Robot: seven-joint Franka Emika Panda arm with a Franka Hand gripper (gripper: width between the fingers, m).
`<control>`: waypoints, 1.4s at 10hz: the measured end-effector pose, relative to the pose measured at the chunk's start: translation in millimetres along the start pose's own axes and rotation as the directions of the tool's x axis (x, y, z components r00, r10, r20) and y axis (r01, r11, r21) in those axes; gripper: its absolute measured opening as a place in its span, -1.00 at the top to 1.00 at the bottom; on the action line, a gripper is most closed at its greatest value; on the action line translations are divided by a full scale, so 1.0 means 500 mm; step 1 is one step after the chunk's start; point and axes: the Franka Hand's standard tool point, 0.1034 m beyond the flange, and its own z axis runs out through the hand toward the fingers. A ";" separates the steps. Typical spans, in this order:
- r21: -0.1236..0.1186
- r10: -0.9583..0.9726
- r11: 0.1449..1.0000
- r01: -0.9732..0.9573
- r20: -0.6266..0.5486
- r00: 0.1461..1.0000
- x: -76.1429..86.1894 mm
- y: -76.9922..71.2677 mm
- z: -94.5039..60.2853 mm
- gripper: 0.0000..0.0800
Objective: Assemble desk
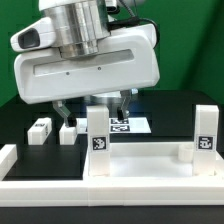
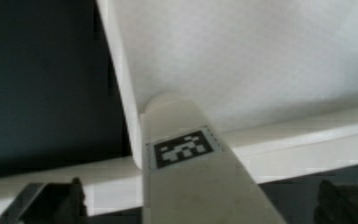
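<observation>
- The desk's tabletop (image 1: 150, 153) lies flat on the black surface (image 1: 25, 120), at the near edge of the exterior view and toward that view's right. Its raised rim shows as a white bar running between two corners.
- Two legs stand upright at those corners. One leg (image 1: 97, 138) is at the corner on the exterior view's left, the other leg (image 1: 204, 135) at the corner on that view's right. Each has a black-and-white tag facing the camera.
- The wrist view looks down on the first upright leg (image 2: 190, 150), whose tag faces up at the camera, with the white tabletop (image 2: 247, 60) spreading behind it.
- The pincer (image 1: 95, 108) hangs directly over that leg. In the wrist view the pincer (image 2: 197, 200) stands wide, one dark fingertip (image 2: 51, 200) on either side of the leg, with a gap on both sides. It holds nothing.
- Two loose legs lie on the surface beyond the tabletop, toward the exterior view's left. One (image 1: 40, 130) is farther left, the other (image 1: 68, 131) is near the left corner, and the two are close but apart.
- The marker board (image 1: 132, 124) lies flat behind the tabletop, partly hidden by the arm.
- A low white border rail (image 1: 8, 158) runs along the exterior view's left edge.
</observation>
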 end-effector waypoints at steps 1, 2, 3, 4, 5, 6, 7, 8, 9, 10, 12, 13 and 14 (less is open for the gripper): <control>-0.001 -0.001 1.000 0.001 0.000 1.000 0.000 0.000 0.000 -0.61; 0.000 0.024 1.000 -0.024 0.000 1.000 0.000 0.000 0.000 -0.31; 0.000 0.093 0.996 -0.093 0.000 0.996 0.000 0.000 0.000 0.03; -0.002 0.163 0.987 -0.163 0.002 0.987 -0.001 0.001 -0.001 0.03; -0.002 0.208 0.978 -0.208 0.002 0.978 -0.001 0.001 -0.001 0.25; -0.001 0.289 0.957 -0.289 0.001 0.957 -0.001 0.000 -0.001 0.25; 0.001 0.411 0.912 -0.411 0.002 0.912 -0.001 -0.002 -0.001 0.25; 0.005 0.571 0.821 -0.572 0.006 0.821 -0.001 -0.004 0.000 0.25; 0.023 0.721 0.692 -0.721 0.022 0.693 -0.001 -0.009 0.000 0.25; 0.046 0.830 0.554 -0.831 0.051 0.556 0.001 -0.017 0.001 0.26; 0.084 0.961 0.251 -0.964 0.096 0.259 0.009 -0.026 0.004 0.26; 0.075 0.984 0.137 -0.988 0.106 0.144 0.010 -0.033 0.003 0.26; 0.053 0.988 0.096 -0.994 0.114 0.102 0.005 -0.040 0.007 0.26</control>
